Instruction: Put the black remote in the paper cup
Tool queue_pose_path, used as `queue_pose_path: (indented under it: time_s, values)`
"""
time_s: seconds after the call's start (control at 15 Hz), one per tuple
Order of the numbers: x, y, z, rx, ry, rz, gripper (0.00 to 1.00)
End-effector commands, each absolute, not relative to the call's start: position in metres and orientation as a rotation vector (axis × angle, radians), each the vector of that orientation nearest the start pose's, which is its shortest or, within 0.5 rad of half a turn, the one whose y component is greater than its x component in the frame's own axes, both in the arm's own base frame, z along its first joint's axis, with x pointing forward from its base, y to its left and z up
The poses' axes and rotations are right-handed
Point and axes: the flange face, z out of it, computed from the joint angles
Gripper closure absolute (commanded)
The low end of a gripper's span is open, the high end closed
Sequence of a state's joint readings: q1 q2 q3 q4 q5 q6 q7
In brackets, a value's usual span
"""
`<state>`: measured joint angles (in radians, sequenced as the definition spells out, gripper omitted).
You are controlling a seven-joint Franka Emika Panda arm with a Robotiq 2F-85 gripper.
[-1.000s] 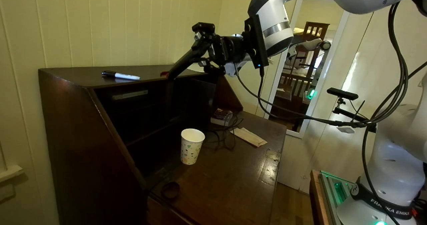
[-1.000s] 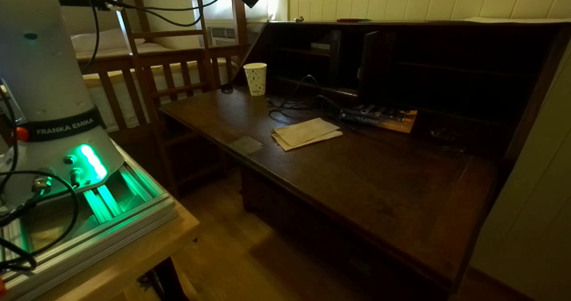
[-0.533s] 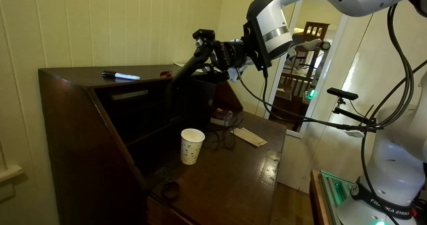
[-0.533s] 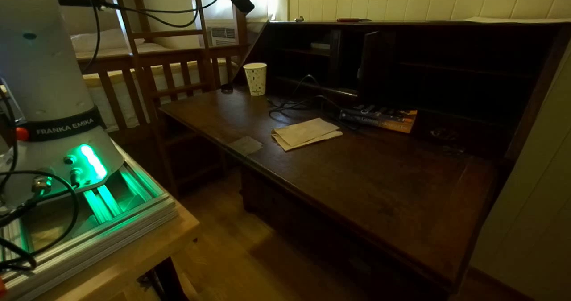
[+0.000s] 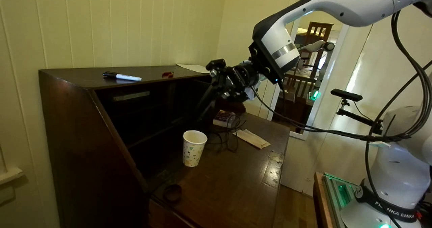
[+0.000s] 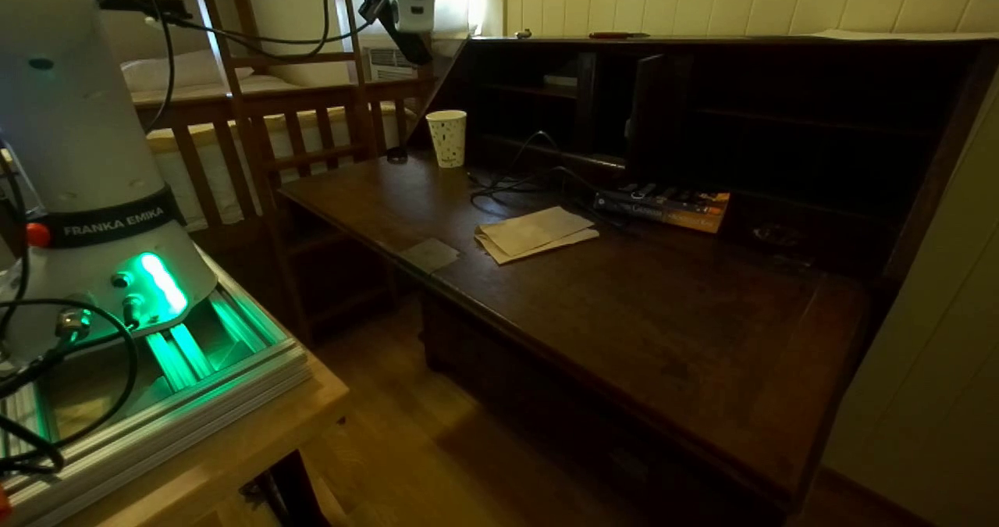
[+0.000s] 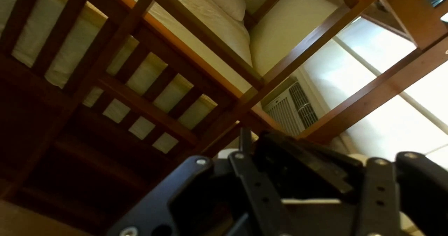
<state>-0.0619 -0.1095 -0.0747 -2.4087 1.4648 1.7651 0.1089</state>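
We begin at the black two-fingered gripper (image 5: pixel 217 87), whose jaws stand clamped on one end of a slim black plastic remote (image 5: pixel 204 103). In an exterior view we follow the remote obliquely downward from the grip, its free end lowermost; in the wrist view we find it as a dark bar lying aslant between the fingers, whose tips are too dark to make out.

Beneath the remote's free end, and apart from it, we place the small, tapered white paper cup (image 5: pixel 194 150), speckled in several colours and upright on a dark brown wooden desk (image 5: pixel 233 187). In both exterior views the remote shows higher than the cup's rim and outside the cup; whether it lies directly over the mouth we cannot tell.

Near the cup we note thin black cables (image 6: pixel 507 190) in loose loops and, toward the desk's left front corner in an exterior view, a dark ring-shaped object (image 5: pixel 172 192). Beyond the cables we distinguish a folded tan-brown paper (image 6: pixel 535 234) and a thick book (image 6: pixel 663 207).

Along the desk's top we mark a white pen with a black cap (image 5: pixel 122 76), a small red object (image 5: pixel 167 75) and a white sheet (image 5: pixel 194 68), with a pale yellow panelled wall (image 5: pixel 135 25) behind them. Farthest off, in the wrist view, we see a reddish-brown wooden bed frame (image 7: pixel 301 54) and a white grilled air-conditioning unit (image 7: pixel 283 110).
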Motion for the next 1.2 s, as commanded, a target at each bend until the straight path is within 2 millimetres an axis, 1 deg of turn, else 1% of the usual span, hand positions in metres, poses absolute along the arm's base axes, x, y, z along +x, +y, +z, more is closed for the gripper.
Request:
queue_pose_path:
  time_s: [0.0, 0.07, 0.2, 0.33, 0.47, 0.53, 0.6, 0.67, 0.73, 1.0, 1.13]
  values:
    - [0.455, 0.012, 0.367, -1.543, 0.968, 0.467, 0.92]
    - [0.453, 0.006, 0.362, -1.547, 0.994, 0.421, 0.92]
    - [0.45, -0.003, 0.351, -1.53, 1.024, 0.394, 0.92]
    - [0.454, -0.014, 0.341, -1.51, 1.026, 0.317, 0.92]
    - [0.461, -0.019, 0.338, -1.474, 1.004, 0.267, 0.92]
    - [0.463, -0.019, 0.341, -1.456, 0.984, 0.244, 0.92]
    - [0.459, -0.017, 0.339, -1.497, 1.018, 0.293, 0.92]
    - [0.46, -0.018, 0.337, -1.495, 1.018, 0.29, 0.68]
    - [0.46, -0.017, 0.335, -1.496, 1.021, 0.294, 0.92]
    - [0.475, -0.024, 0.326, -1.362, 1.103, 0.359, 0.92]
    - [0.482, -0.031, 0.328, -1.304, 1.131, 0.354, 0.92]
